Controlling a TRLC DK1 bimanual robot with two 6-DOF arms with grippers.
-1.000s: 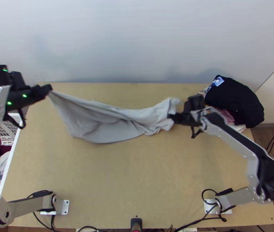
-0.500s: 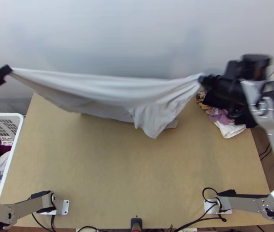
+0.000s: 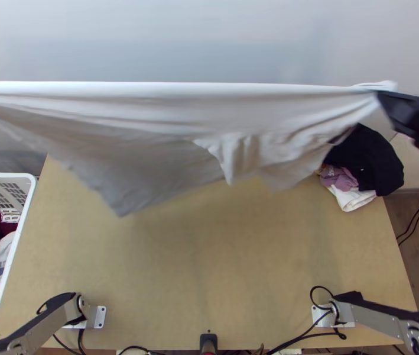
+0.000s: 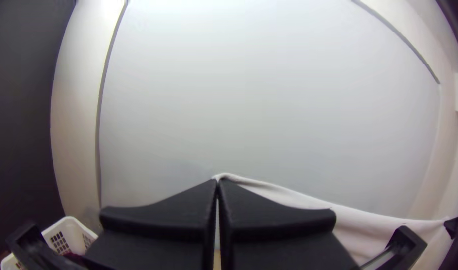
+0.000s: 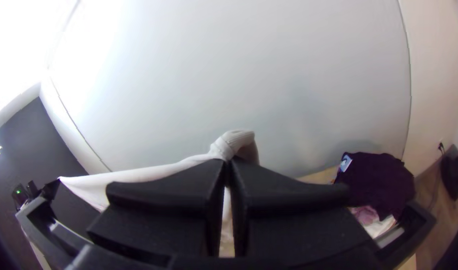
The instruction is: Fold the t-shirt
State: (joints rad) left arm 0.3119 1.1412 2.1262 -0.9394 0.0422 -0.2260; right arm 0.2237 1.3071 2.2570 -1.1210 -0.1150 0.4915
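The light grey t-shirt (image 3: 168,130) hangs in the air above the table's far part, its top edge stretched taut sideways and its lower part drooping in loose folds. At the upper right of the top view, my right gripper (image 3: 386,97) holds one end of it. In the right wrist view my right gripper (image 5: 228,162) is shut on a bunched bit of the t-shirt (image 5: 233,142). My left gripper (image 4: 217,184) is shut on the opposite end, from which the t-shirt (image 4: 288,198) runs across to the other arm's gripper.
A white basket (image 3: 23,236) with dark and white clothes stands at the table's left. At the far right lies a pile with a black garment (image 3: 366,160), a purple one and a white one (image 3: 351,198). The wooden table (image 3: 209,254) lies below the cloth.
The grippers have risen and moved apart, the left one out of the top view's left edge and the right one up and rightward. The t-shirt has lifted off the table and stretched taut between them.
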